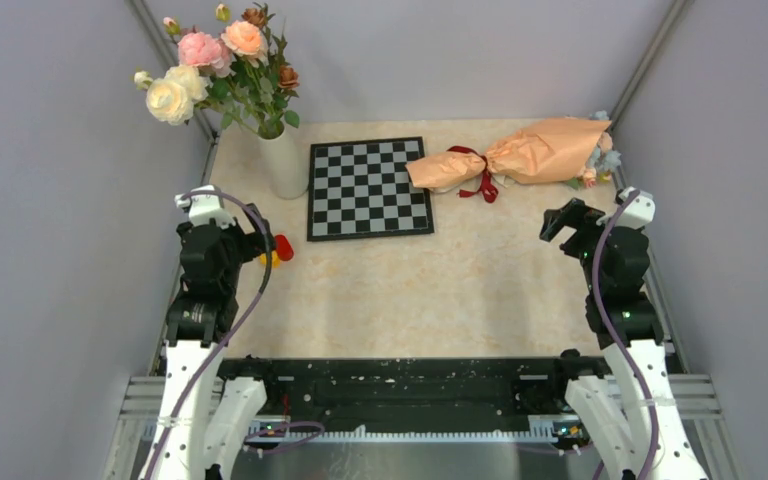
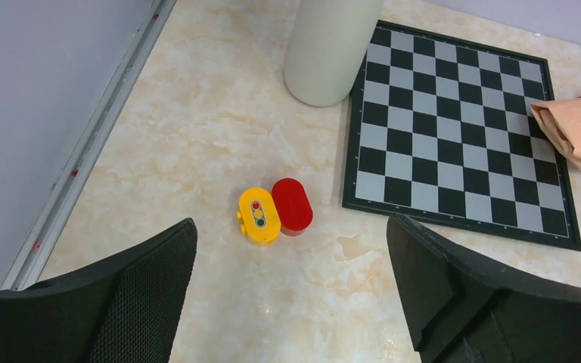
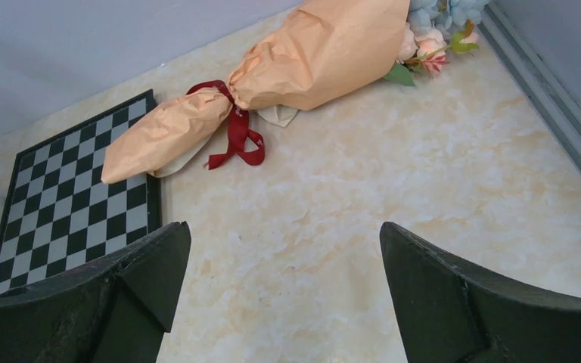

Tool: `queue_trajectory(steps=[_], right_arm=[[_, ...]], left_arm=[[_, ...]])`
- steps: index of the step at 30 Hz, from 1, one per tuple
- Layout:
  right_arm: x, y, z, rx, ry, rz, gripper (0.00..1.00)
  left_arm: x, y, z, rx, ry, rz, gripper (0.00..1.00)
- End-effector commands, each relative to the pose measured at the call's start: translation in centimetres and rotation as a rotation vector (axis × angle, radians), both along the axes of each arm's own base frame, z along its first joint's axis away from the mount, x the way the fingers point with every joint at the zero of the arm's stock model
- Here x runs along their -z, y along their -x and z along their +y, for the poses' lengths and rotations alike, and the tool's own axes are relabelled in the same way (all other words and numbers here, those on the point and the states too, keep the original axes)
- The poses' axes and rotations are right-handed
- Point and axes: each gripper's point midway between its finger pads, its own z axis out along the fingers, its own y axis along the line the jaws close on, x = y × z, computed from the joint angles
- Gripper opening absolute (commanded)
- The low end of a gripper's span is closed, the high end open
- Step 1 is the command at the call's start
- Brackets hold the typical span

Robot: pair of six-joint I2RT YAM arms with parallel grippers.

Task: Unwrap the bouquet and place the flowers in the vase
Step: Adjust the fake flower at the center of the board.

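The left hand (image 2: 291,227) and right hand (image 3: 284,227) are gaping wide, empty; nothing is dragging the peach crinkled-paper bouquet (image 1: 520,155) at 1 o'clock.

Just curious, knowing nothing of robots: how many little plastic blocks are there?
2: a yellow traffic-light block and a red rounded block, side by side left of the checkered chessboard; others may be hidden.

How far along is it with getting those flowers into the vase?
Nothing looks done yet: the bouquet lies wrapped, its red ribbon tied, narrow end overlapping the chessboard. Nothing is in hand; the left fingers and right fingers stand open and empty. Left: untying, unwrapping, and moving the flowers to the vase.
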Motion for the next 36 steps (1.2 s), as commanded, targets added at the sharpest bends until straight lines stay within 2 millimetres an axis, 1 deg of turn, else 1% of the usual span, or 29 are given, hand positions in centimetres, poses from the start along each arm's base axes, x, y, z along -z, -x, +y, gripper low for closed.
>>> queue_trajectory(steps=[1, 8, 11, 13, 16, 18, 21, 23, 26, 27, 32, 36], right_arm=[[-1.6, -0.3, -0.4, 0.017, 0.002, -0.052, 0.99], [-1.4, -0.4, -0.3, 0.015, -0.006, -0.050, 0.99], [-1.5, -0.4, -0.1, 0.010, -0.023, -0.054, 0.99], [-1.4, -0.5, 0.2, 0.001, -0.046, -0.055, 0.99], [-1.1, -1.1, 1.3, -0.044, -0.089, -0.059, 0.99], [-0.8, -1.5, 2.0, -0.062, -0.146, -0.067, 0.99], [-0.2, -2.3, 3.1, -0.074, -0.278, -0.081, 0.99], [0.8, -2.9, 3.3, -0.042, -0.391, -0.064, 0.98], [2.1, -4.0, 3.5, -0.003, -0.485, -0.020, 0.96], [3.0, -4.6, 3.6, 0.012, -0.508, 0.012, 0.95], [3.5, -8.2, 4.9, 0.011, -0.538, 0.043, 0.91], [3.6, -11.6, 7.4, -0.025, -0.567, 0.040, 0.86]], left_arm=[[-2.3, -0.4, -0.6, 0.045, -0.001, -0.075, 0.99], [-2.0, -0.5, -0.6, 0.043, -0.003, -0.066, 0.99], [-1.6, -0.8, -0.7, 0.046, -0.004, -0.049, 0.99], [-1.1, -1.0, -0.7, 0.048, -0.007, -0.027, 0.99], [-0.7, -1.0, -0.7, 0.058, -0.016, -0.009, 0.99], [-0.6, -1.0, -0.9, 0.073, -0.020, -0.012, 0.99], [-0.5, -1.0, -1.0, 0.081, -0.021, -0.021, 0.99], [-0.3, -1.0, -0.9, 0.077, -0.027, -0.016, 0.99], [0.0, -1.1, -0.6, 0.062, -0.041, -0.006, 0.99], [0.0, -1.1, -0.4, 0.056, -0.045, -0.003, 0.99], [0.3, -1.2, -0.3, 0.052, -0.060, 0.007, 0.99], [0.4, -1.3, -0.4, 0.060, -0.061, 0.012, 0.99]])
